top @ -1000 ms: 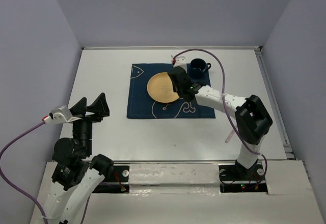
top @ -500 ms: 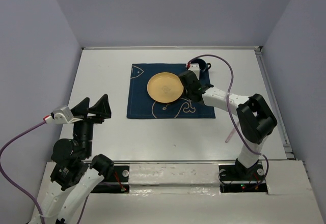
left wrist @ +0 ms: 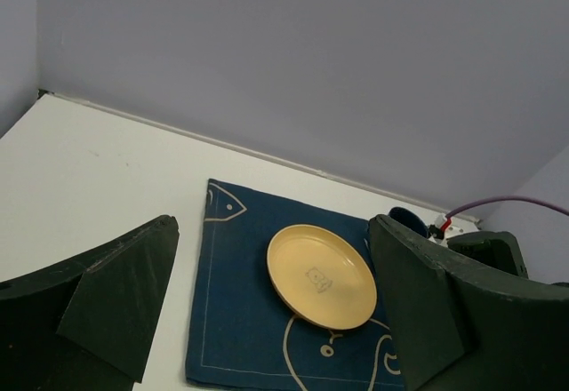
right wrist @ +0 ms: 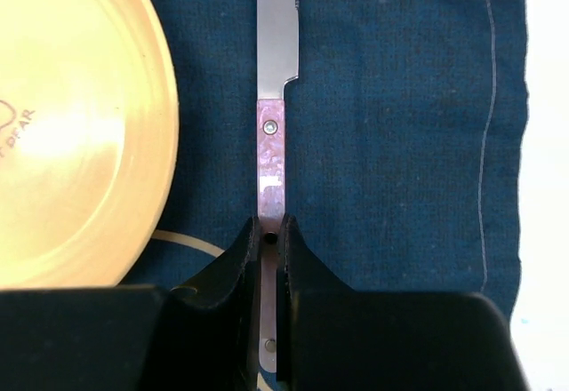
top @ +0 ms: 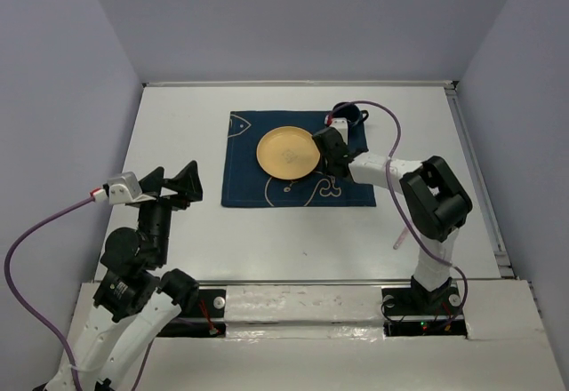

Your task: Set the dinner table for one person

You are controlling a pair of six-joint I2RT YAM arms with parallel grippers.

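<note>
The white dinner table (top: 178, 124) carries a dark blue whale mat (top: 244, 178) with a yellow plate (top: 284, 153) on it. My right gripper (top: 331, 155) is low over the mat, just right of the plate. In the right wrist view it (right wrist: 269, 231) is shut on the pink handle of a knife (right wrist: 271, 169), whose blade points away, parallel to the plate's rim (right wrist: 71, 133). The knife is at the mat's surface (right wrist: 400, 124); I cannot tell whether it is touching. My left gripper (top: 169, 188) is open, empty and raised over the table's left side.
A dark blue cup (top: 347, 115) stands at the mat's far right corner, just behind my right wrist; it also shows in the left wrist view (left wrist: 407, 222). Purple cables loop from both arms. Walls close the table on three sides.
My right gripper has moved from over the plate's right rim to the mat right of the plate, and lower. My left arm has shifted a little right and forward.
</note>
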